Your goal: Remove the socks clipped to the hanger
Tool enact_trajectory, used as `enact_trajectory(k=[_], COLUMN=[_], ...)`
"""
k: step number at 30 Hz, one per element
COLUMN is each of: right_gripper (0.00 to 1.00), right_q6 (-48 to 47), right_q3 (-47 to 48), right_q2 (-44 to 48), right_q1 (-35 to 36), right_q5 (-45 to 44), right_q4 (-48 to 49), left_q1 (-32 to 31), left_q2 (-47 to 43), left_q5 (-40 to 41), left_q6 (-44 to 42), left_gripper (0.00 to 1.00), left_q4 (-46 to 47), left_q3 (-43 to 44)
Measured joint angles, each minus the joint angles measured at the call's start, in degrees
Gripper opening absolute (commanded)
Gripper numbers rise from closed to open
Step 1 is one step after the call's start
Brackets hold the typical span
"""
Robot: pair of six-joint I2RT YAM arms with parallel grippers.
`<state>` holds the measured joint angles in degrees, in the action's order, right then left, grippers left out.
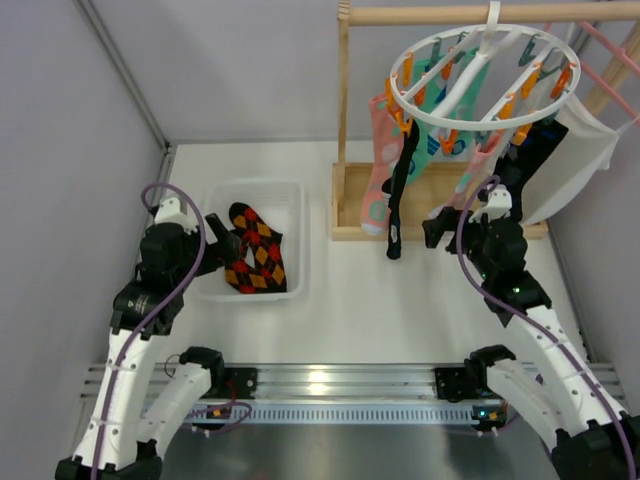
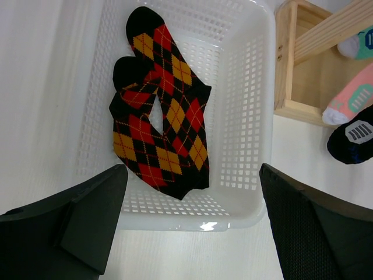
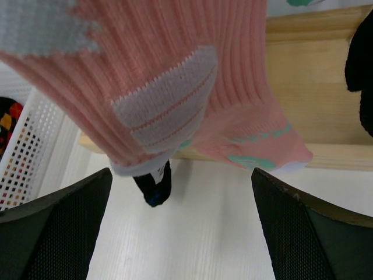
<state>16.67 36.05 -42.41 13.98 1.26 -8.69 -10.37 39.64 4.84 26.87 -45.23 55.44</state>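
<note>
Nearest the overhead camera sit the two arm bases, and further up the surface (image 1: pixel 380 310) each arm ends in a claw with its fingers spread wide and gripping nothing. Seen from its own wrist, the left claw (image 2: pixel 193 198) hovers over a white mesh basket (image 2: pixel 256 87), in which a pair of black socks with red and orange diamonds (image 2: pixel 166 128) lies. The right claw (image 3: pixel 182 192) faces the lower end of a pink ribbed sock (image 3: pixel 192 87) with a pale heel patch, which hangs just ahead of its open fingers; whether it touches them cannot be told. At the far right of the surface, the hanger (image 1: pixel 470 122) lies roughly level, its top hook over the rail of a wooden stand (image 1: pixel 345 120), with orange and teal pegs around the ring. The socks (image 1: pixel 380 165) are clipped to those pegs and hang with their long axes vertical, cuffs up at the pegs and toes pointing down toward the stand's base. They include pink dotted ones, a mint-teal one (image 1: pixel 432 145), and a black one (image 1: pixel 400 195) whose lower end drops past the front edge of the wooden base, with another black one (image 1: pixel 525 160) behind the right arm. Beside the ring, a white cloth (image 1: pixel 580 160) hangs from a pink hanger (image 1: pixel 610 55).
</note>
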Motion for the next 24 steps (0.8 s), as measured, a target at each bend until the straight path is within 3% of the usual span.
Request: enact_trajectory(k=[7, 10, 11, 13, 17, 19, 22, 24], right_gripper=[0.93, 0.78, 0.67, 0.57, 0.22, 0.03, 0.0, 0.0], right_q6=[0.0, -0.3, -0.5, -1.0, -2.4, -2.6, -3.1, -3.1], right_q3=[-2.1, -3.9, -4.4, -5.0, -6.1, -6.5, -6.9, -7.6], right_q2=[-5.2, -5.8, -5.9, -6.3, -6.6, -6.6, -6.3, -5.1], right_q1=[6.1, 8.5, 9.2, 9.9, 10.1, 10.2, 10.3, 10.5], right_q5=[-8.9, -12.9, -14.3, -16.7, -21.2, -22.6, -23.9, -24.2], right_q4=[14.4, 20.0, 21.4, 23.4, 26.4, 27.2, 27.6, 27.6], left_q1=[0.0, 0.0, 0.0, 0.0, -0.9, -3.7, -12.4, -22.1], left_q2=[0.7, 1.3, 1.6, 2.1, 4.0, 6.1, 10.0, 14.1], left_q5=[-2.2, -3.1, -3.9, -5.6, -7.9, -6.9, -1.4, 4.6], left_q6=[0.0, 0.0, 0.1, 0.2, 0.5, 1.0, 1.7, 2.0], left_gripper=[0.98, 0.98, 0.98, 0.99, 0.99, 0.99, 0.99, 0.99], left_q4=[2.0, 2.8, 3.3, 4.3, 5.7, 6.4, 7.1, 7.3], left_q3=[-1.1, -1.1, -1.1, -1.1, -0.6, 0.9, 4.8, 9.4])
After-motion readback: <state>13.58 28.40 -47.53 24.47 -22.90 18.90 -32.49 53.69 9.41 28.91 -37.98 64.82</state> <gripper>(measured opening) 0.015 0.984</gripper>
